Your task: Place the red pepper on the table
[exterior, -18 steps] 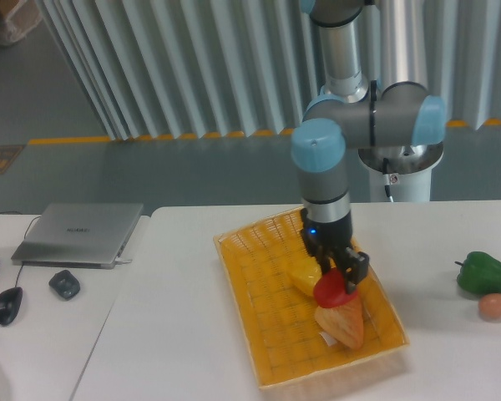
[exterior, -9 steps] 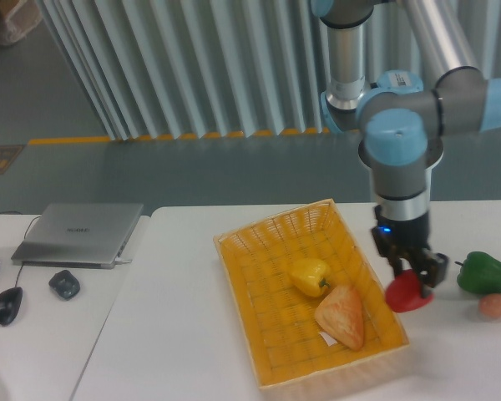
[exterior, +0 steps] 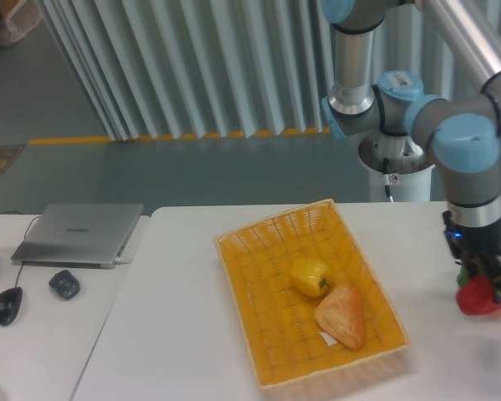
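On your far left lay a laptop [exterior: 79, 233], with two mice [exterior: 65, 284] in front of it. Mid-table sat the basket [exterior: 271, 368], holding the yellow pepper [exterior: 310, 275] and a wedge of bread [exterior: 341, 316]. At the right edge of the table [exterior: 175, 317], your gripper [exterior: 485, 280] had its fingers closed on the red pepper [exterior: 481, 298], well clear of the basket. The pepper was held well above the tabletop.

basket [exterior: 267, 351] mid-table [exterior: 175, 334], laptop [exterior: 79, 234] left, pepper [exterior: 482, 297] far right
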{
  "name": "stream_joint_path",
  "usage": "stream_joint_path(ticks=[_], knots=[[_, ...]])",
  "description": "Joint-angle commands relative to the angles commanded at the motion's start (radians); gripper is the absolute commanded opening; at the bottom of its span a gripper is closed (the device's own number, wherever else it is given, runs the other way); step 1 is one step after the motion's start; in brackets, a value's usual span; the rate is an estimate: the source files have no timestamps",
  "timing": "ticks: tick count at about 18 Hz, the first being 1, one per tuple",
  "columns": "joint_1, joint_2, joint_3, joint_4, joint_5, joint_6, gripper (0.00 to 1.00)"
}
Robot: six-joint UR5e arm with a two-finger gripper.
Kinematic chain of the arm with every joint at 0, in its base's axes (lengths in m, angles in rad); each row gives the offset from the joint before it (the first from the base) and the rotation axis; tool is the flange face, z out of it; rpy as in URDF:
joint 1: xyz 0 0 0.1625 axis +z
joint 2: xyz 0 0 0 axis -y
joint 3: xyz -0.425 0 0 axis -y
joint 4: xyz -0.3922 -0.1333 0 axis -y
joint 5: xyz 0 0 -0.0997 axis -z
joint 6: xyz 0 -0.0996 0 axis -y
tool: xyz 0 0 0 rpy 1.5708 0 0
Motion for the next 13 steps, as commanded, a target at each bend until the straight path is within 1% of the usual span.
stream_joint_path(ticks=[2,3,4,6,8,10,12,13], knots=[[0.028,0.000,-0.002,0.002,-0.005,0.072,0.36],[0.044,-0.002,-0.002,0.012,-0.005,0.129,0.36],[0.052,-0.008,-0.002,0.023,-0.005,0.155,0.36],[0.072,-0.021,-0.002,0.047,-0.005,0.183,0.36],[0.080,-0.035,-0.002,0.089,-0.003,0.192,0.36],[0.106,-0.043,-0.003,0.100,-0.006,0.195,0.37],[0.137,-0.044,-0.011,0.100,-0.020,0.255,0.37],[0.153,-0.038,-0.029,0.101,-0.041,0.296,0.38]])
